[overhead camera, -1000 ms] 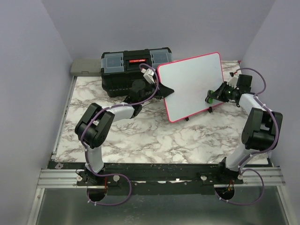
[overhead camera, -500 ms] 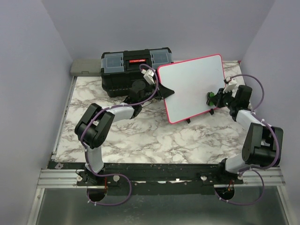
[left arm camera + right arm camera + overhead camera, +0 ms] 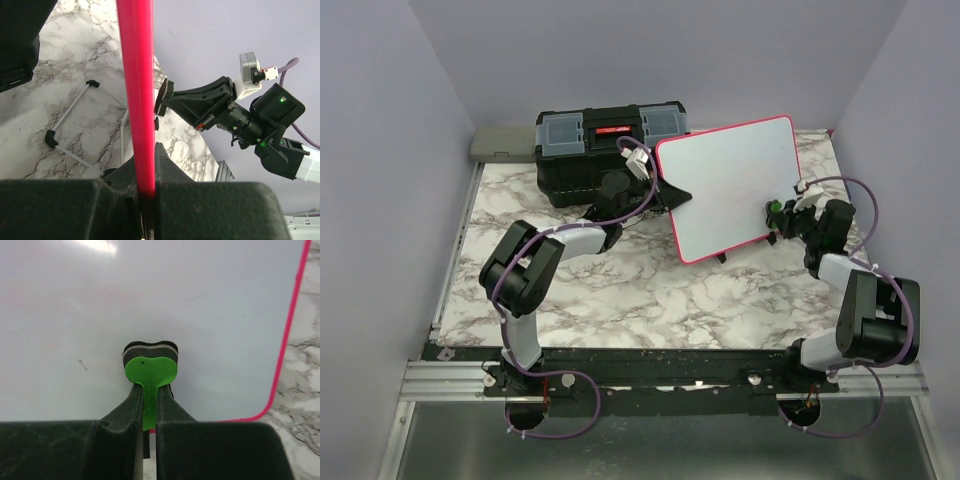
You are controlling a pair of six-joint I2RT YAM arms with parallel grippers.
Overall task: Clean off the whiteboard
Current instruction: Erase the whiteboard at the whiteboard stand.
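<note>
Holding whiteboard [image 3: 725, 185] tilted on the bench [image 3: 620, 290] beside the toolbox [image 3: 590, 150] | your left jaws clenched on its pink rim [image 3: 136, 75] | your right jaws grasping green eraser [image 3: 150, 371] against its face | judged light, stiff, slick: take your hold at the rim

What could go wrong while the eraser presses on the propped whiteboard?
The left fingers clamp only the thin pink-red rim of the white rectangular whiteboard, so pressure might twist it loose. The green heart-shaped eraser in the right fingers sits near the lower right corner and could slip off.
</note>
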